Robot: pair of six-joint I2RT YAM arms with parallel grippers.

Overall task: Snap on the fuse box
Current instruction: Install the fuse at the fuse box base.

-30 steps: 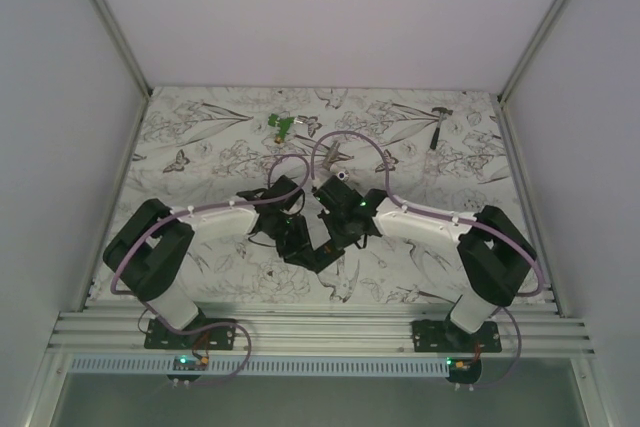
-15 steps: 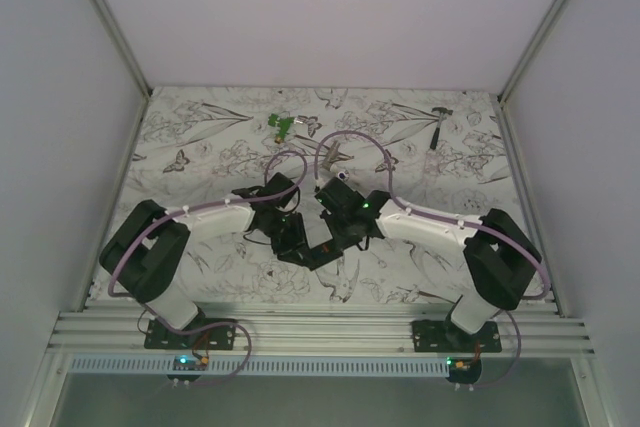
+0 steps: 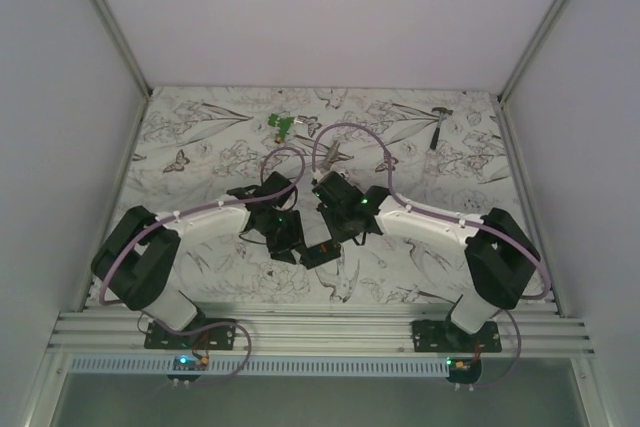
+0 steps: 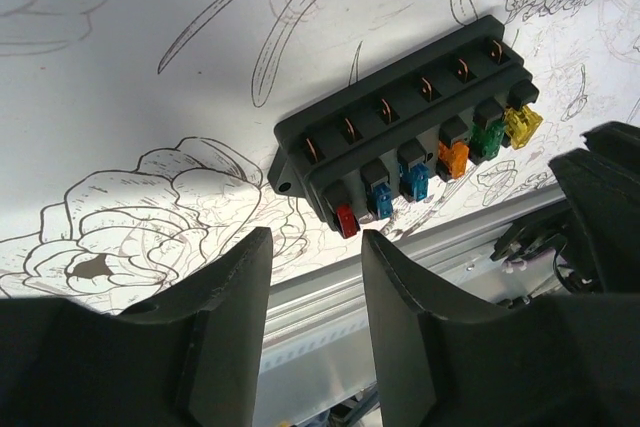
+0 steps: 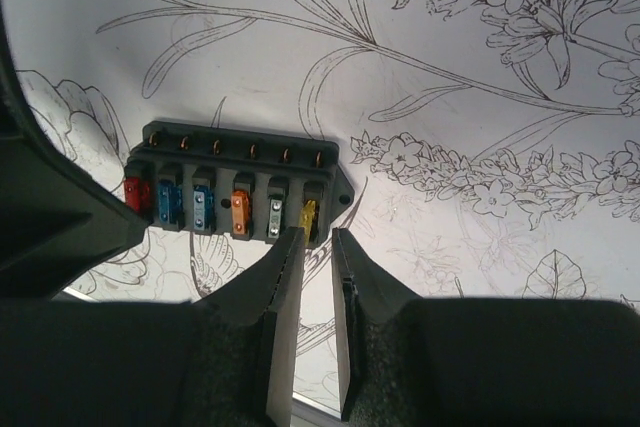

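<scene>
The fuse box (image 4: 400, 137) is a black rectangular block with a row of red, blue, orange, green and yellow fuses along one side. It lies flat on the flower-printed table (image 3: 200, 147), between the two wrists (image 3: 318, 255). My left gripper (image 4: 315, 242) is open and empty, its tips just short of the red fuse end. My right gripper (image 5: 318, 235) is open by a narrow gap with nothing between its fingers. Its tips are at the yellow fuse end of the fuse box (image 5: 240, 182). Neither gripper holds the box.
A green clip-like piece (image 3: 282, 126) lies at the far middle of the table. A grey metal tool (image 3: 440, 125) lies at the far right, and a small metallic part (image 3: 333, 154) sits behind the wrists. The aluminium rail (image 3: 320, 332) runs along the near edge.
Both grippers' jaws have spread apart. Both wrists have shifted slightly toward the far side, and the fuse box now rests free on the table.
</scene>
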